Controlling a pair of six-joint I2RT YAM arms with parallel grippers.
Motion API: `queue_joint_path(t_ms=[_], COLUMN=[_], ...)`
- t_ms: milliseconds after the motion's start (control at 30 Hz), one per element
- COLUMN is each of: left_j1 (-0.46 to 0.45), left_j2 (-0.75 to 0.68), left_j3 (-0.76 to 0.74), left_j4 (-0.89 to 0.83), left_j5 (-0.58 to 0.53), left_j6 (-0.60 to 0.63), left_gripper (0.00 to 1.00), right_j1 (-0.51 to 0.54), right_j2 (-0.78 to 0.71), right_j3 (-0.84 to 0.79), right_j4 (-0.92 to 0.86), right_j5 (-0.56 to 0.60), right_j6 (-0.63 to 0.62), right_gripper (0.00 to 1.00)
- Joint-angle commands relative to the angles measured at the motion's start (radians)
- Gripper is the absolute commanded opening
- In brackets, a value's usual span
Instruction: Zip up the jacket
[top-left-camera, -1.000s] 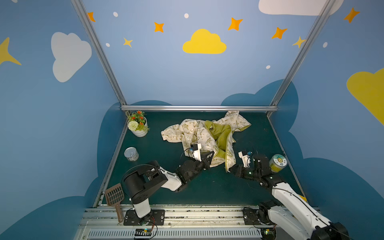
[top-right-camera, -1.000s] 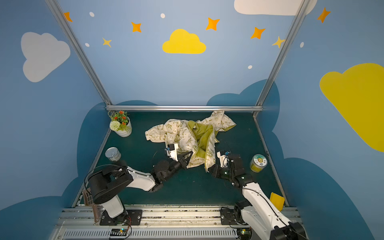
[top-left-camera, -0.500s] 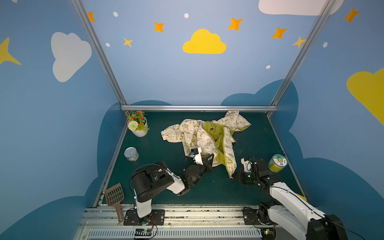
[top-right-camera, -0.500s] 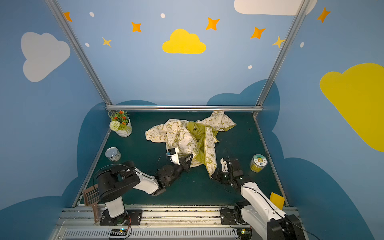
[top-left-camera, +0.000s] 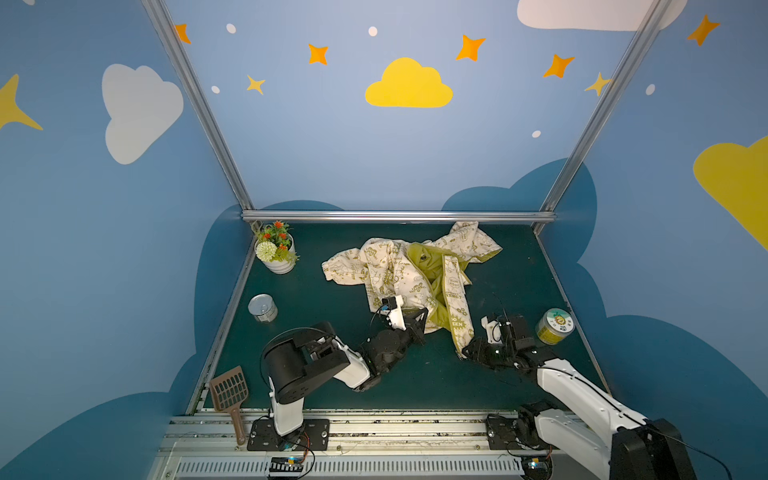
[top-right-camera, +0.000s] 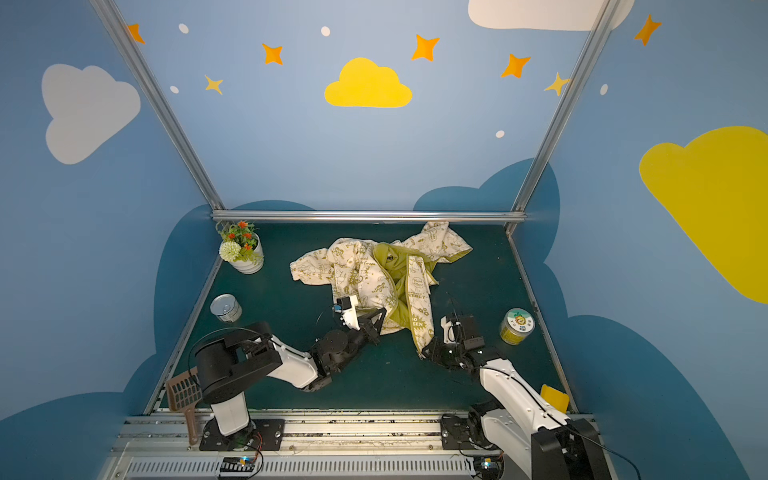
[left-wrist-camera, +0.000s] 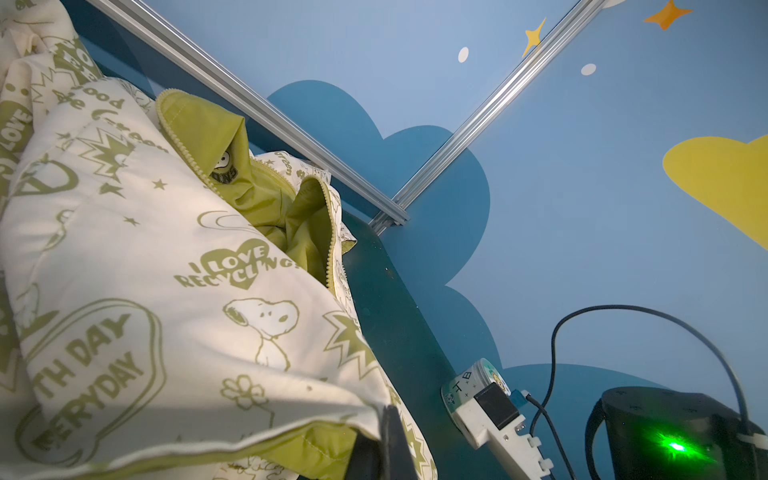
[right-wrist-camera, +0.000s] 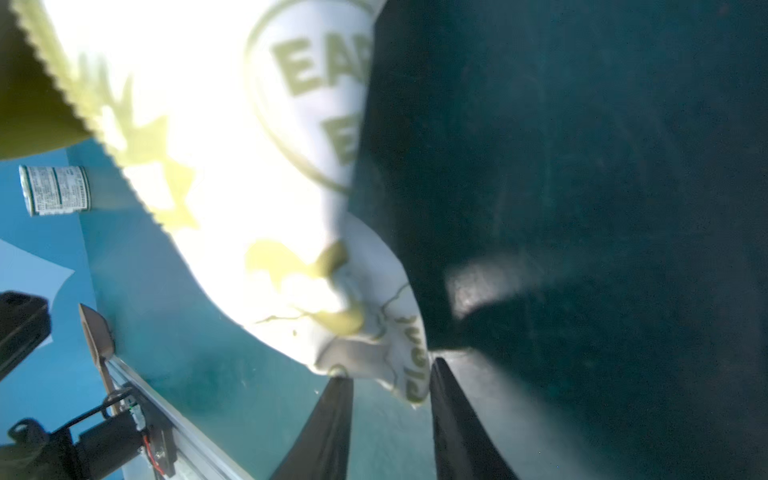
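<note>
Has dragged the hems of the jacket (top-left-camera: 390, 270) nearer the front edge of the worktop (top-left-camera: 519, 270) than a second ago; still unzipped, lining showing. Keeps left gripper (top-left-camera: 420, 318) raised, elbow folded, jaws clenched on the left hem. Holds right gripper (right-wrist-camera: 390, 372) low, jaws newly parted, hem corner loose between. Reads "I LOVE RECYCLING", "EVERYDAY".

Soft cloth on a matt tabletop (top-left-camera: 316, 286)
Smooth, matt cream jacket (top-left-camera: 390, 270), faintly sheeny lining (top-left-camera: 424, 259); brushed metal rail (top-left-camera: 399, 216); shiny tin can (top-left-camera: 262, 308).
</note>
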Motion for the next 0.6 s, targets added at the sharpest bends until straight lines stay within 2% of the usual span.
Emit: queue_joint_path(t_ms=[0,133,267,433,567], left_j1=[0.003,0.003,0.006,0.006,0.008], left_j2=[0.016,0.019,0.014,0.015,0.011], left_j3=[0.003,0.002,-0.001,-0.004,-0.004], left_j4=[0.027,0.027,0.027,0.027,0.026], left_j5=[-0.008,-0.008,-0.010,-0.013,-0.015], left_j6=[-0.007,-0.013,-0.008,-0.017,-0.022], left_gripper=[0.03,0.03,0.03,0.03,0.03], right_j1=[0.020,0.025,0.025,0.025,0.025], right_j2=[-0.027,-0.011,0.049,0.105,0.096], right_j3=[0.031,0.025,0.022,0.021,0.019], right_j4=[-0.063,-0.048,0.004,0.077,0.089], right_j5=[0.031,0.055,0.023,-0.023,-0.010], right_j6=[-0.039,-0.045,-0.042,-0.057,-0.054], right_gripper=[0.44,0.49,0.49,0.42,0.28])
